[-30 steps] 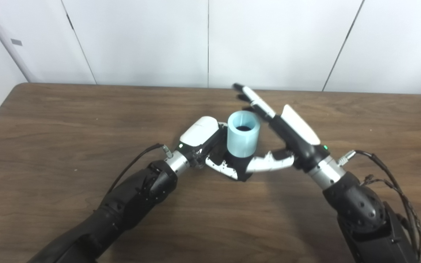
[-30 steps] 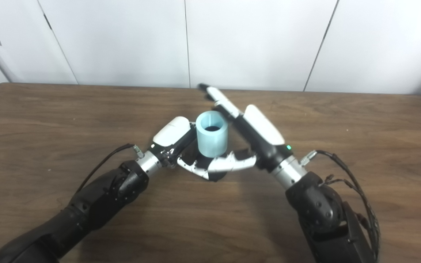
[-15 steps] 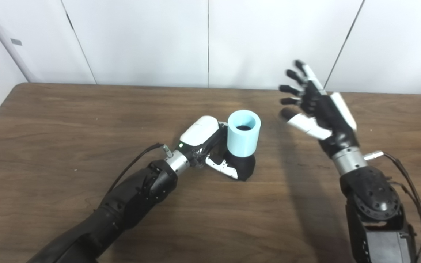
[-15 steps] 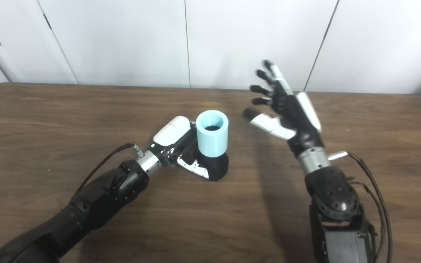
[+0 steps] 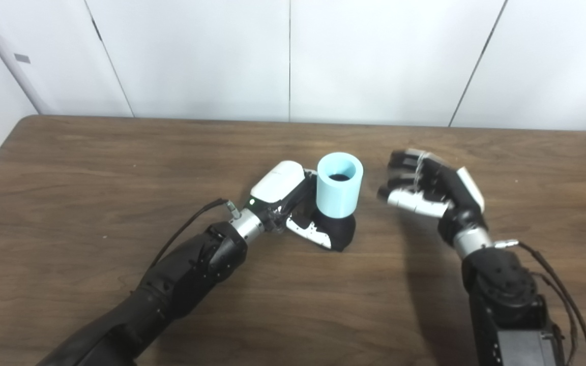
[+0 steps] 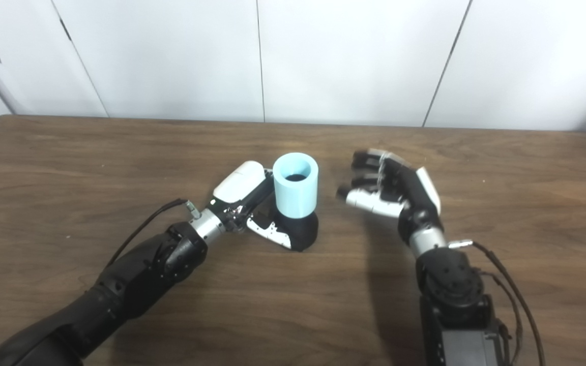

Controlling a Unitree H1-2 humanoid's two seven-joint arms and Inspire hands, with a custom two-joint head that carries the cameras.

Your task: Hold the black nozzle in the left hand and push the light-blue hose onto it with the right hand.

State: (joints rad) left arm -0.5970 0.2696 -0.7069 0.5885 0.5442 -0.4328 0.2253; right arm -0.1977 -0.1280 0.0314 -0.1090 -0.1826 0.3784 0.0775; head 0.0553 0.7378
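The light-blue hose (image 5: 339, 185), a short upright tube, sits on top of the black nozzle (image 5: 341, 232) near the middle of the table. My left hand (image 5: 293, 203) is shut on the black nozzle's base and rests on the table. My right hand (image 5: 428, 185) is open and empty, a little to the right of the hose, with its fingers curled and pointing toward it. A clear gap separates it from the hose.
The brown wooden table (image 5: 94, 168) stretches wide on both sides. A white panelled wall (image 5: 293, 56) stands behind its far edge.
My right hand let go of the hose, swung up and away to the right, then came back down beside the hose with fingers curled. The left hand, hose and nozzle stayed still.
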